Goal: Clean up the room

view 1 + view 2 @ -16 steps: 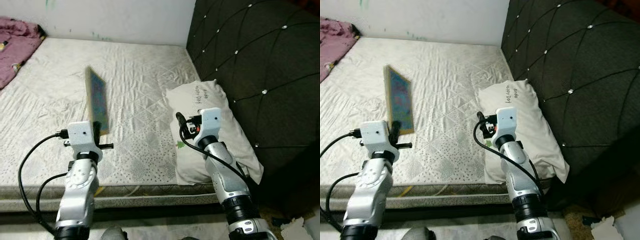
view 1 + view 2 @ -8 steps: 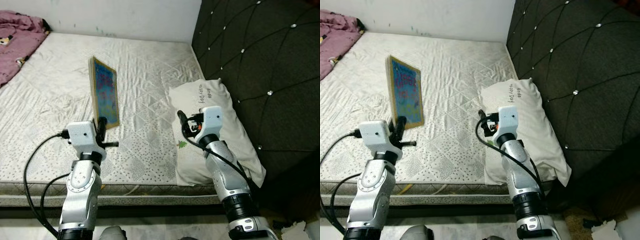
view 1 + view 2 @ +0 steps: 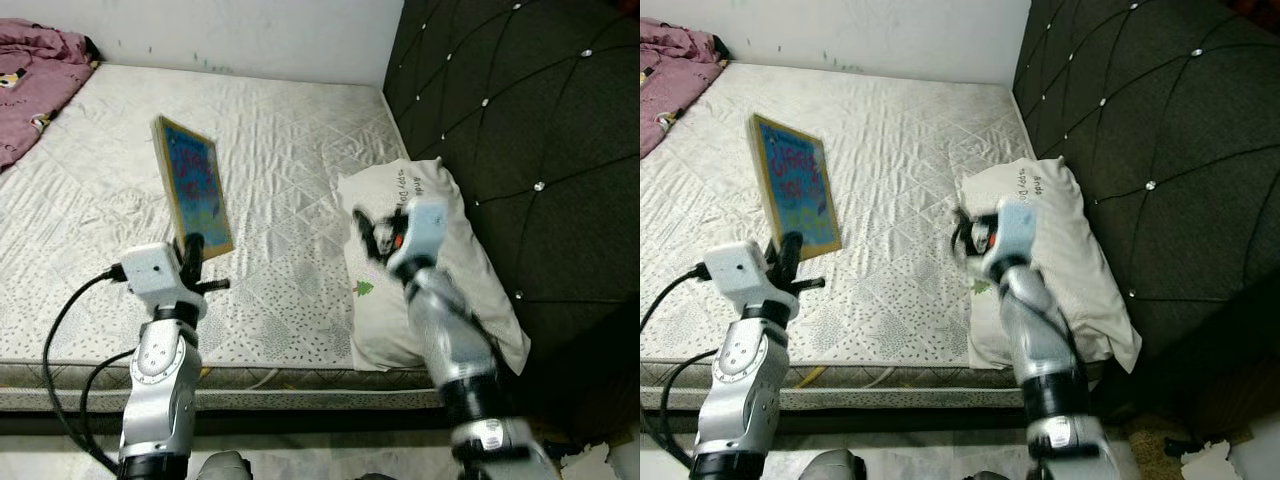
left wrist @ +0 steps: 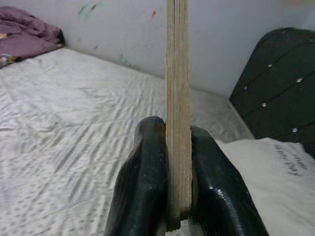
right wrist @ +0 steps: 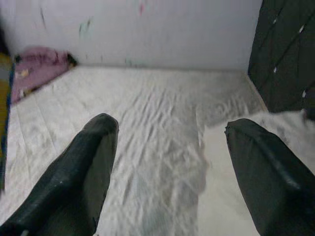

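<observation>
A flat wooden board (image 3: 190,198) with a blue, colourful face stands nearly upright above the white mattress (image 3: 290,130). My left gripper (image 3: 192,250) is shut on its lower edge; in the left wrist view the board's thin edge (image 4: 178,88) sits clamped between the black fingers (image 4: 145,182). My right gripper (image 3: 372,234) is blurred with motion and hovers over the near end of a white pillow (image 3: 450,280). In the right wrist view its fingers (image 5: 88,172) are spread wide with nothing between them.
A black tufted headboard (image 3: 520,130) rises along the right side of the bed. A pink blanket (image 3: 35,70) is bunched at the far left corner by the wall. The mattress's front edge (image 3: 290,378) runs just in front of my arms.
My left gripper has tilted the board a little to the left. The right arm is moving and now looks blurred. The view shifted earlier as the camera moved.
</observation>
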Tool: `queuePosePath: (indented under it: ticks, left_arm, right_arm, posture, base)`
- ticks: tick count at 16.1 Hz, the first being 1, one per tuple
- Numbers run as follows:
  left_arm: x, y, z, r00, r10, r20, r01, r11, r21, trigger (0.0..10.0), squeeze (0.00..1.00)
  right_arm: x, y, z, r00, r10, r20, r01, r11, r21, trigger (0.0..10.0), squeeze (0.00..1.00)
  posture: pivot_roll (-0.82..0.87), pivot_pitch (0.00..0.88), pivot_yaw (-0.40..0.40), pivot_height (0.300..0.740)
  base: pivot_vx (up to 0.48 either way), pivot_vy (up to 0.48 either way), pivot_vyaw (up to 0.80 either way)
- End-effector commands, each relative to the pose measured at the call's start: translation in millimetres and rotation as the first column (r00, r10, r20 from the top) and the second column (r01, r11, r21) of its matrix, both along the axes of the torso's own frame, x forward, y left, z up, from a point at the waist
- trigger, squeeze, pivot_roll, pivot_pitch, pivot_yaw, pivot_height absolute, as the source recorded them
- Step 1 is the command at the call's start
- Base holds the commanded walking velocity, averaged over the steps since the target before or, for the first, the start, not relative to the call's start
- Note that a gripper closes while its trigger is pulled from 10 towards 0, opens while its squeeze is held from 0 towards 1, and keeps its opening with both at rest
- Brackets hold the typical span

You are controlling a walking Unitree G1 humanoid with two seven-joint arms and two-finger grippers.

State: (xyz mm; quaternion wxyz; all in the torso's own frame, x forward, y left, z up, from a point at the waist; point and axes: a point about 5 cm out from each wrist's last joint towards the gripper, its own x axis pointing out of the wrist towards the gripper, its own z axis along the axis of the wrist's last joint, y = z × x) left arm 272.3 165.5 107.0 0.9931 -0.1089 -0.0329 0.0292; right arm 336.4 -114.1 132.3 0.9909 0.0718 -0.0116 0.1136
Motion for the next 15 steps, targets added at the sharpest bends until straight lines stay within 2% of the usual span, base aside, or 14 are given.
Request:
queuePosePath:
  ticks: [1,3,5,7,10,12,15]
  left_arm:
    - [5.7,-2.0,9,0.999,-0.028,0.041,0.028,1.0,-0.011,10.0,0.0]
    - [13.2,-3.3,10,0.999,-0.036,0.036,0.035,0.999,0.017,10.0,0.0]
    - [15.0,-4.2,8,0.999,-0.028,0.017,0.028,1.0,-0.004,10.0,0.0]
    - [11.9,-3.6,2,1.0,-0.017,-0.008,0.017,1.0,-0.005,10.0,0.0]
    - [16.2,-0.5,4,1.0,0.012,-0.004,-0.012,1.0,-0.017,10.0,0.0]
    - [27.4,-4.2,11,1.0,0.006,0.021,-0.006,1.0,-0.011,10.0,0.0]
    - [29.7,-1.4,11,1.0,0.008,0.025,-0.008,1.0,-0.004,10.0,0.0]
  right_arm:
    - [1.4,-7.4,-1,0.999,-0.041,-0.027,0.041,0.999,0.02,10.0,0.0]
    - [-2.9,-6.5,-3,0.999,-0.033,-0.039,0.034,0.999,0.012,10.0,0.0]
    - [-8.2,-14.6,-10,0.996,-0.063,-0.057,0.063,0.998,0.003,10.0,0.0]
    - [-13.1,-20.1,-16,0.992,-0.094,-0.083,0.095,0.995,0.01,10.0,0.0]
    - [-8.8,-14.6,-12,0.995,-0.058,-0.076,0.059,0.998,0.004,10.0,0.0]
    - [-3.3,-17.3,-11,0.995,-0.062,-0.08,0.061,0.998,-0.01,10.0,0.0]
    - [-4.0,-18.5,-14,0.994,-0.065,-0.088,0.064,0.998,-0.014,10.0,0.0]
  posture:
    - [0.06,0.0,-0.065,0.74]
    - [0.04,0.0,-0.049,0.74]
    - [0.03,0.0,-0.04,0.74]
    - [0.03,0.0,-0.04,0.74]
    - [0.03,0.0,-0.037,0.74]
    - [0.02,0.0,-0.04,0.74]
    - [0.03,0.0,-0.051,0.74]
  base:
    - [0.0,0.0,0.0]
    - [0.0,0.0,-0.4]
    - [0.0,0.0,-0.8]
    - [0.0,0.0,0.0]
    - [0.0,0.0,0.0]
    - [0.0,0.0,0.0]
    - [0.0,0.0,0.0]
